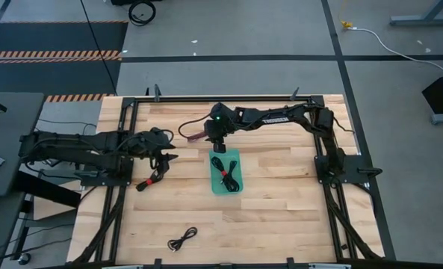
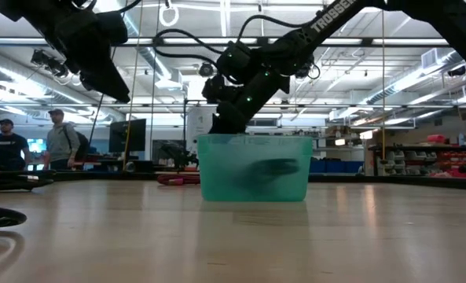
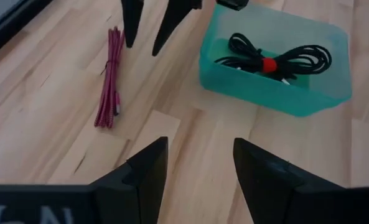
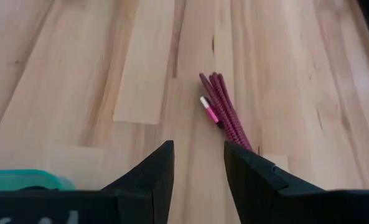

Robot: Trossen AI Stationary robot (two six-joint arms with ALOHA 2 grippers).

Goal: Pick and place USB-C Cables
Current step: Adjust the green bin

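Note:
A teal tray stands mid-table and holds black coiled cables with a red tie. A maroon cable bundle lies flat on the wood just beyond the tray's far left corner; it also shows in the high view and the left wrist view. My right gripper is open and empty, hovering between the tray's far end and the maroon bundle. My left gripper is open and empty, left of the tray. A black cable with a red tie lies on the table beside it.
Another black cable lies near the table's front edge. A black frame rail runs along the far edge, and side rails run down both sides. People stand in the room beyond the table.

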